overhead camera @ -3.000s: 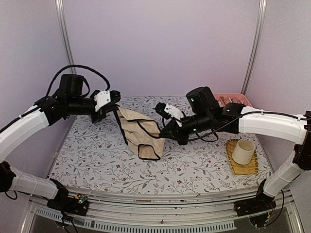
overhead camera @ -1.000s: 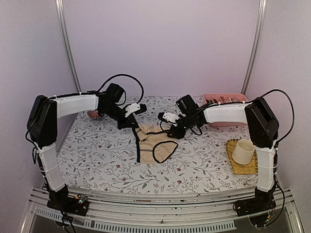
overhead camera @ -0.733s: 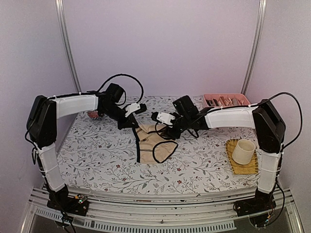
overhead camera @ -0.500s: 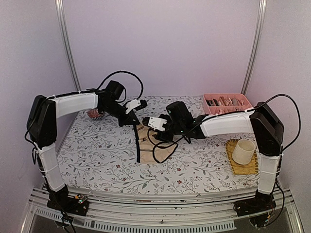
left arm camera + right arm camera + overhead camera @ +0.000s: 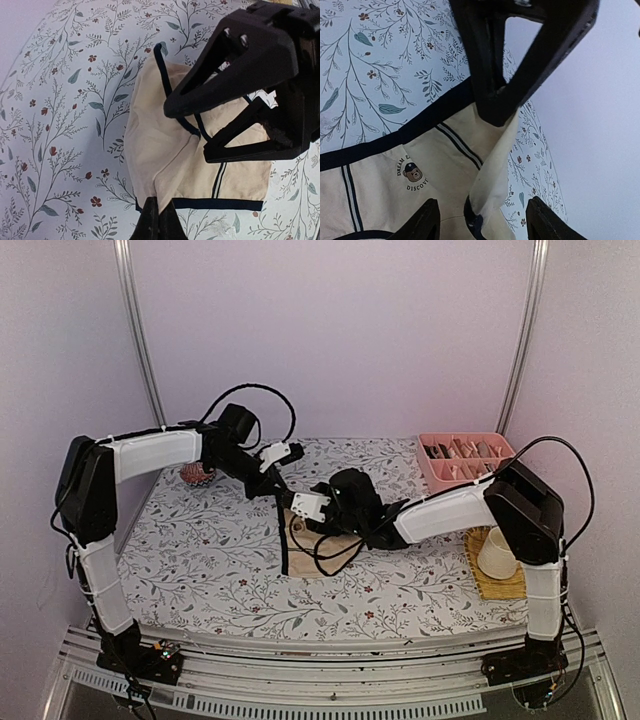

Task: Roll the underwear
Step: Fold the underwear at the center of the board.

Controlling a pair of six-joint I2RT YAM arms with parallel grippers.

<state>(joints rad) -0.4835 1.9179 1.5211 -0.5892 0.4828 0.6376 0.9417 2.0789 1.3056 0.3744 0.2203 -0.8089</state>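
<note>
Beige underwear lies mid-frame in the top view, long axis roughly left-right; I read the left gripper pinched shut on its upper-left corner, raising a fold, while the right gripper straddles that fold, jaws apart, nearer.

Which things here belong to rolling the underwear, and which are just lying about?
Job:
briefs
left gripper, pinching their edge
right gripper, open over them

Lying about:
tray
cup
mat
</note>
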